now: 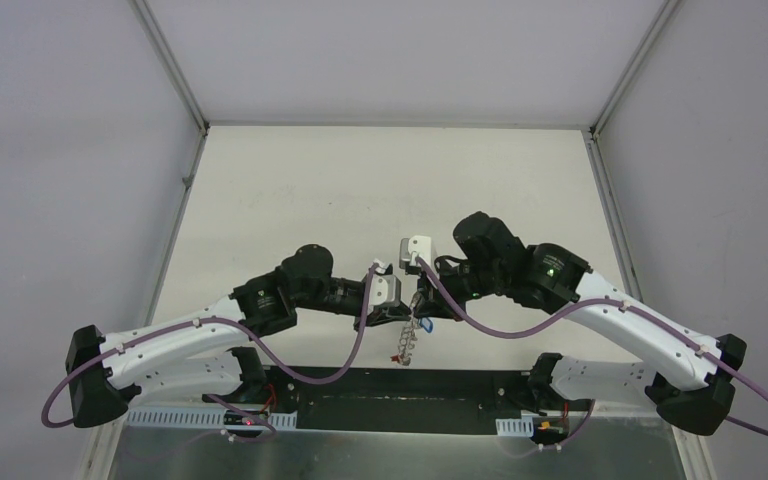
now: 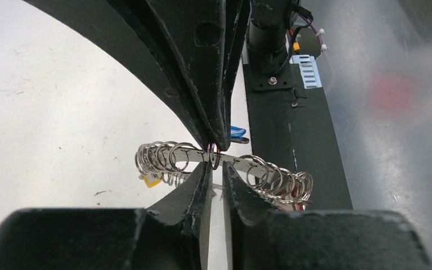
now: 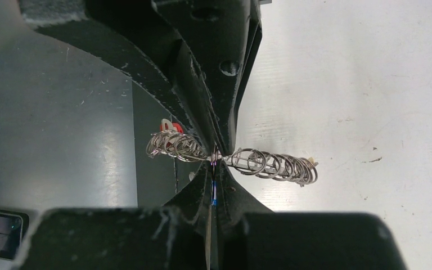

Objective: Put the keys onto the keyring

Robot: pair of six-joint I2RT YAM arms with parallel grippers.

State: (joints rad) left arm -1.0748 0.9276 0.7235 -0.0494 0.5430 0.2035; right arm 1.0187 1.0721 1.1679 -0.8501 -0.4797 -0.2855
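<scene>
A keyring chain, a thin metal strip with several silver rings, hangs between my two grippers. My left gripper is shut on one ring at the middle of the chain, with its tips almost together. My right gripper meets it from the opposite side and is shut on the blue-tagged key. The blue tag shows as a sliver between the right fingers and beside them in the left wrist view. A yellow tag hangs at one end of the chain and a red tag at the other.
The white table stretches away behind the grippers. The black base plate lies under the hanging chain at the near edge. Grey walls with metal frame posts close in the sides.
</scene>
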